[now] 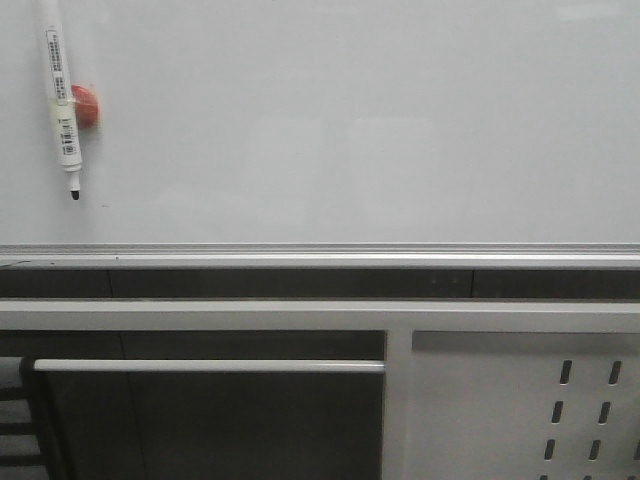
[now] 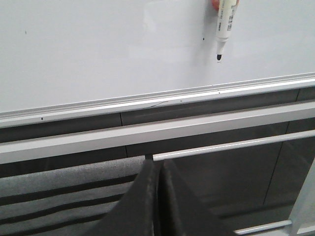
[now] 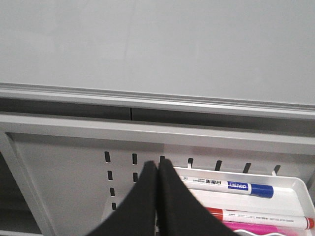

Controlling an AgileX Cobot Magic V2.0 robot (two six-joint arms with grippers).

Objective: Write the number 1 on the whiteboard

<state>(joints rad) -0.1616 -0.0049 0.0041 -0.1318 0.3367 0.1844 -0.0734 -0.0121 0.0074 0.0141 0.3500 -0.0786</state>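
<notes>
Markers lie in a white tray [image 3: 295,189] nearest the right hand [image 3: 157,169], whose fingers are pressed together, empty. The left hand [image 2: 158,169] is likewise closed on nothing. Beyond, the whiteboard [image 1: 380,120] carries no number 1; an uncapped marker [image 1: 62,105] hangs upper left. Writing hasn't begun: next, take that marker.

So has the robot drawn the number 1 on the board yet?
Not yet. The whiteboard is bare, with only tiny specks and no stroke. A black-tipped marker hangs uncapped at its upper left, with something red behind it. Nothing is in hand: the left gripper and right gripper are both shut and empty, low below the board's edge. Getting a marker and writing the 1 are still left.
</notes>
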